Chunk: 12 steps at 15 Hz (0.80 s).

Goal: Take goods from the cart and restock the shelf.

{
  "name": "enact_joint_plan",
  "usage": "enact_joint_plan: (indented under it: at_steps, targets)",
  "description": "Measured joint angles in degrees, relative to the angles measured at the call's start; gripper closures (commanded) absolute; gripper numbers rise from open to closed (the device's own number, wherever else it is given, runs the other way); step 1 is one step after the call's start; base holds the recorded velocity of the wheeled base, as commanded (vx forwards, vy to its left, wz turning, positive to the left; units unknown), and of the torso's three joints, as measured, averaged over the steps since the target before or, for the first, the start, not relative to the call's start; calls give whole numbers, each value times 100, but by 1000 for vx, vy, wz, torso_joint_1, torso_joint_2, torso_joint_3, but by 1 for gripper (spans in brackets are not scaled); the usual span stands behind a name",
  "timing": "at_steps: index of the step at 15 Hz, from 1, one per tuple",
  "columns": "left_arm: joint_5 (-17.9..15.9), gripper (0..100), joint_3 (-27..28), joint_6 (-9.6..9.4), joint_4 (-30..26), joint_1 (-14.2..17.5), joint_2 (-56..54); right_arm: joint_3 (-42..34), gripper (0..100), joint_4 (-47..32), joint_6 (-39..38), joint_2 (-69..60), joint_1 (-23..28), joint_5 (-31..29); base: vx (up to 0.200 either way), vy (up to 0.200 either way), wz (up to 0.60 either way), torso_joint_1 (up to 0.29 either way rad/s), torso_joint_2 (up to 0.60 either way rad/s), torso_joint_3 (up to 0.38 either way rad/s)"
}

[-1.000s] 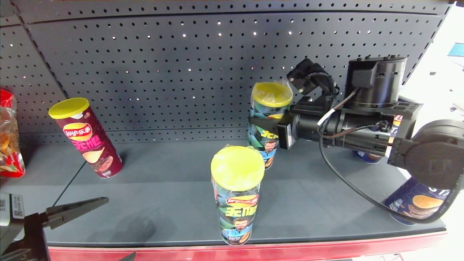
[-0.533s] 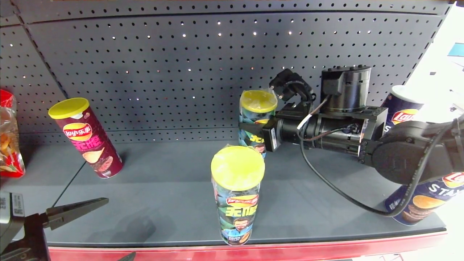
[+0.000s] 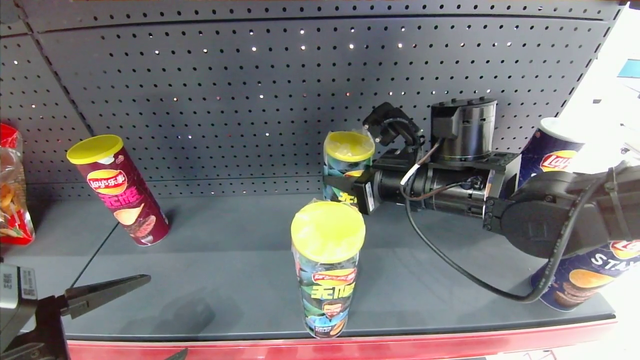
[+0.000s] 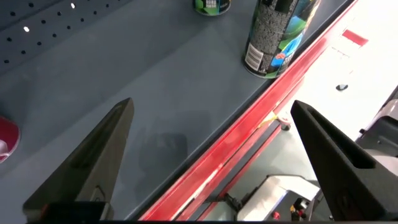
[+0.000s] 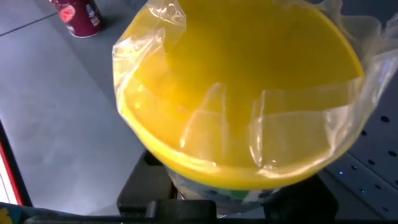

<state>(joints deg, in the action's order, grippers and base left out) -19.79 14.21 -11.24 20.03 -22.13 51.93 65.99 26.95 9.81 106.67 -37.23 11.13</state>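
The right pincer [image 3: 337,184] is clamped on the sides of a green chip can [image 3: 348,146] with a plastic-wrapped yellow lid. It holds the can upright near the back edge of the shelf [image 3: 240,235], just behind a matching can [image 3: 327,265] at the front edge; whether its base touches the shelf cannot be told. The left pincer [image 4: 211,106] hangs at the front edge toward the left corner, fingers wide apart and holding nothing, while a maroon can [image 3: 120,190] stands toward the back left.
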Motion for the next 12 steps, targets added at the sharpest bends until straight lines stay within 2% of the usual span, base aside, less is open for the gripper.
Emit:
enact_joint_plan:
  at_steps: [12]
  targets:
    - [-2, 0, -5, 0, -18, -2, -20, -177, 100, -11, -207, -74, -111, -16, 0, 0, 0, 0, 0, 0]
